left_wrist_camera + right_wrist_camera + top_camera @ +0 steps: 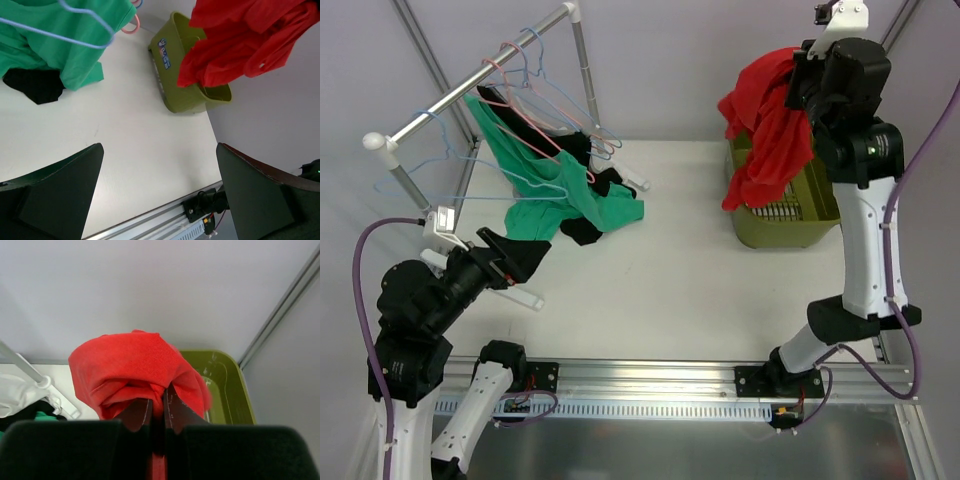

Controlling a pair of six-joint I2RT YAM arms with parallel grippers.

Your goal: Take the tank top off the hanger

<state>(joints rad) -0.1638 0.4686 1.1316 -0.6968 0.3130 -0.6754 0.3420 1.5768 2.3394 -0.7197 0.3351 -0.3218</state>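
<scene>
Top external view: the red tank top (765, 120) hangs bunched from the right gripper (158, 412), raised over the far right corner of the table (670, 270) and well apart from the clothes rack (470, 85) on the far left. Its lower folds drape down to the olive-green bin (820, 215) directly beneath; the left wrist view shows the lowest part of the cloth reaching the bin's open top. In the right wrist view the two fingers sit pressed nearly together, with a fold of the red fabric pinched between them and the rest of the garment mounded over their tips.

The bin stands on the table against the right wall, a printed label on one of its sides.

On the rack's silver rail hang a pink hanger (535, 130) and several light-blue wire hangers (440, 190). A green garment (535, 190) is draped there, its lower end trailing onto the tabletop, with a black garment (585, 232) lying partly under it.

The left gripper (525, 252) is held near the table's left edge, just below the green cloth, its fingers spread wide and holding nothing.
</scene>
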